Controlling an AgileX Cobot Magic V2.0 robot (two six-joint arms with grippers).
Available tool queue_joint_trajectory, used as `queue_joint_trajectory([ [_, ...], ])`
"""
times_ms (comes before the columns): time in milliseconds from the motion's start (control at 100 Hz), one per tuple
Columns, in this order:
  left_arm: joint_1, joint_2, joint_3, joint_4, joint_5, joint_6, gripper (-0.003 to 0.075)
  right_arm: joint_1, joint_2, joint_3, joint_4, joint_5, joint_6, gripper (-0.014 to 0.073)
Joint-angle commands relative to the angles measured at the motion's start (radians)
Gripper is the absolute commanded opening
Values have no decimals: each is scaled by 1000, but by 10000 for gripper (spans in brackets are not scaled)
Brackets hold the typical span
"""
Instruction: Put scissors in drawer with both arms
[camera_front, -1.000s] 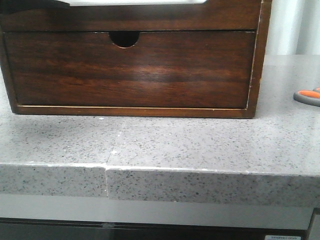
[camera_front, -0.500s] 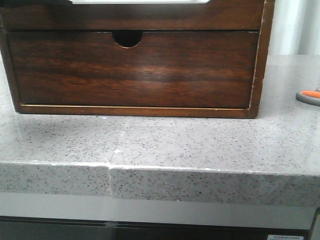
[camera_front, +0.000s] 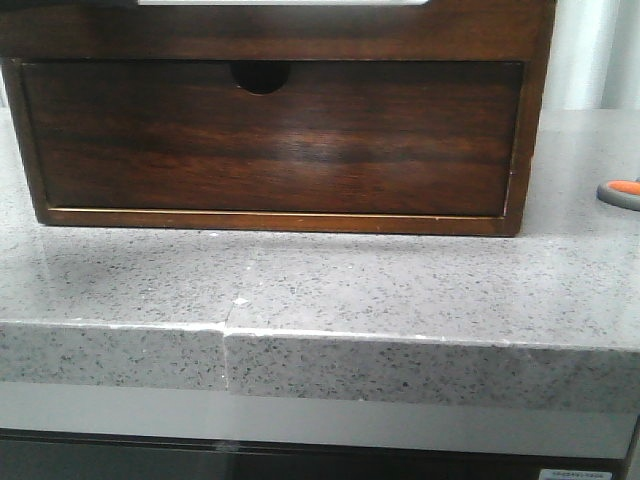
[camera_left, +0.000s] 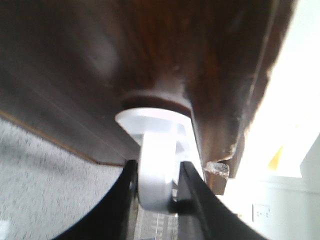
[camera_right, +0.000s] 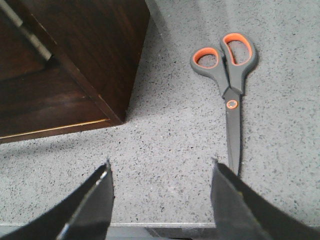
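The drawer (camera_front: 300, 35) is the dark glossy front at the top of the wooden unit, with a white area (camera_front: 280, 2) along its top edge. My left gripper (camera_left: 158, 169) is shut on a white round handle (camera_left: 150, 120) fixed to dark wood (camera_left: 165, 50). The scissors (camera_right: 231, 85), grey with orange-lined loops, lie flat on the counter to the right of the unit, and only their handle end shows in the front view (camera_front: 620, 193). My right gripper (camera_right: 160, 167) is open and empty above the counter, with the scissors' blade beside its right finger (camera_right: 235, 205). Neither gripper shows in the front view.
A lower drawer front with a half-round notch (camera_front: 262, 78) fills the unit's face. The unit's corner (camera_right: 112, 117) stands left of the scissors. The grey speckled counter (camera_front: 400, 280) has its front edge (camera_front: 400, 365) near my right gripper.
Everything in the front view has shifted slightly right. The scissors now sit closer to the right edge of the picture. No gripper shows in that view.
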Motion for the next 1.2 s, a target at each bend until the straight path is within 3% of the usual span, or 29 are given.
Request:
queue_joint_trajectory([
  [0,-17,-83,-1,-2,118,75,-20,1,18,-26,12,-62,0,382],
  [590,-17,-406,166,14,99,-55,-20,1,18,-26,12,-62,0,382],
  [1190,-17,-416,166,81,138,-57,-18,1,18,-26,12,-62,0,382],
])
